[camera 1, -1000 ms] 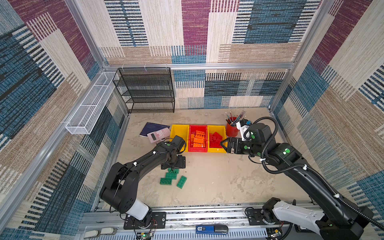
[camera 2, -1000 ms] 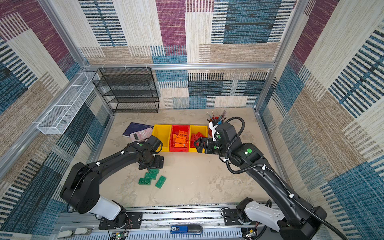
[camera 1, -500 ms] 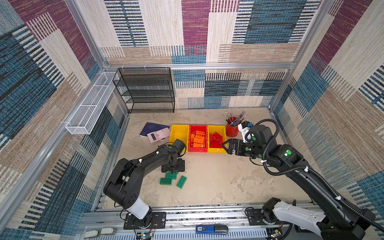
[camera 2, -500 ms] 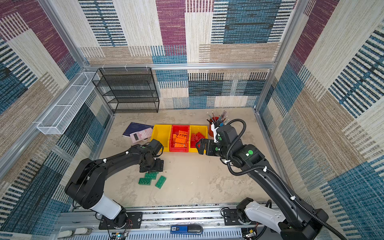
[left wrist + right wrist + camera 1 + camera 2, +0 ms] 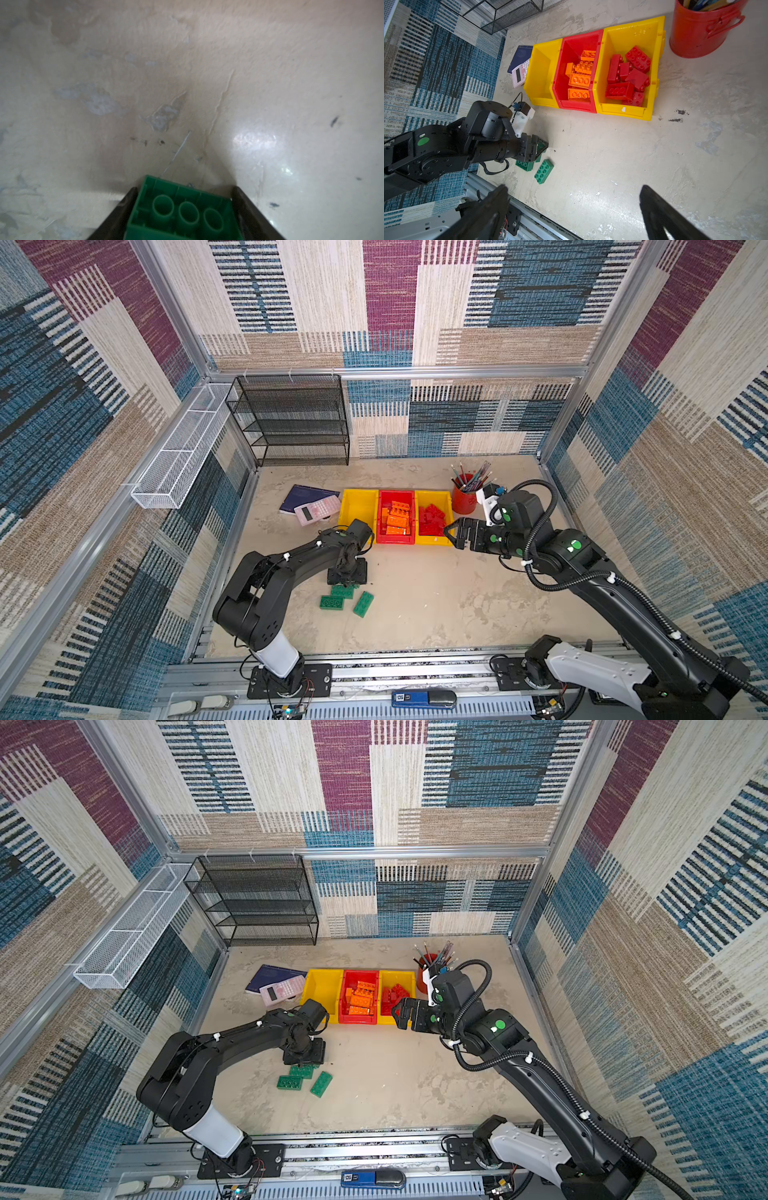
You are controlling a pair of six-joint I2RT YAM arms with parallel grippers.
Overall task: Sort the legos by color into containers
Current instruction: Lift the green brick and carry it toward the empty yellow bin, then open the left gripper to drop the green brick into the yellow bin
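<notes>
Both top views: left gripper (image 5: 347, 577) is low, just in front of the empty yellow bin (image 5: 356, 506), among loose green legos (image 5: 332, 602).

Left wrist: jaws pressed against both sides of a green brick (image 5: 182, 209), underside showing. This is the grasp step. Next, likely: lift clear, carry to that bin, release.

Right wrist: right gripper (image 5: 573, 193) spread wide, holding nothing, well apart from that bin.

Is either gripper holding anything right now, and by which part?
Right gripper is open and empty. Left gripper straddles a green brick at two opposite sides, hollow underside showing; whether it's clamped yet cannot be told.
</notes>
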